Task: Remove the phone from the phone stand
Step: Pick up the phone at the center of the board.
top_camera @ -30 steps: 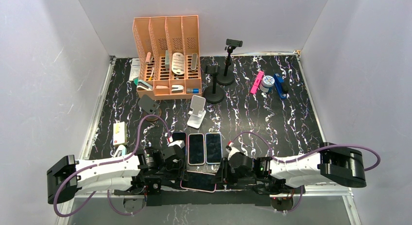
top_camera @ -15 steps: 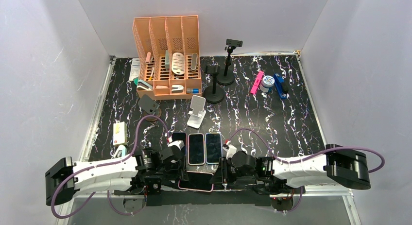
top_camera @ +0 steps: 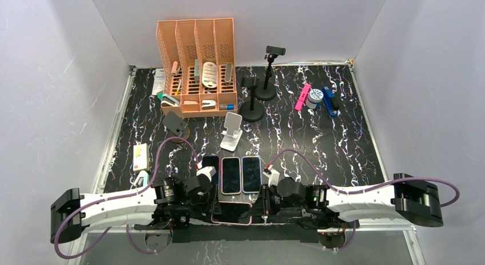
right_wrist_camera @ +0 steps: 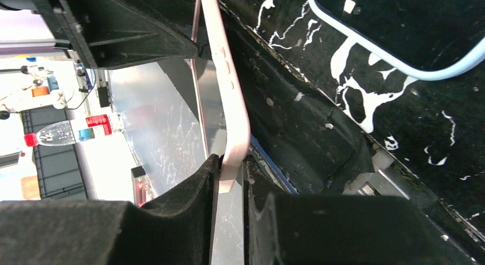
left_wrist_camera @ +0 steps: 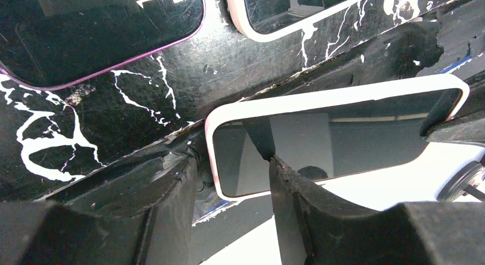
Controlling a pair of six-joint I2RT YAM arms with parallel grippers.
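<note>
Pink-cased phone (top_camera: 231,213) is held tilted, right end raised, at the table's (top_camera: 343,139) near edge. The right gripper (right_wrist_camera: 230,162) pinches its rim tight. The left gripper (left_wrist_camera: 234,167) straddles its other end, half spread, grip unclear. Beyond lie three phones (top_camera: 231,175), then the white stand (top_camera: 231,132).

The table mat (top_camera: 320,139) is black, veined all over with white marbling. The phone (top_camera: 233,213) at its near edge has a pale pink rim around dark glass. The left gripper (left_wrist_camera: 233,157) and right gripper (right_wrist_camera: 230,161) are matte black, on white arms (top_camera: 114,203) with purple cables (top_camera: 177,138). Beside it lie a purple-rimmed phone (left_wrist_camera: 103,36), a white-rimmed phone (top_camera: 231,175) and a light-blue-rimmed phone (top_camera: 251,174). The phone stand (top_camera: 231,130) is white. The file organiser (top_camera: 196,36) is peach-orange with grid-perforated walls. The two clamp stands (top_camera: 251,111) are black. At the far right sit a hot-pink piece (top_camera: 302,97) and what looks like a deep blue tool (top_camera: 329,101).
</note>
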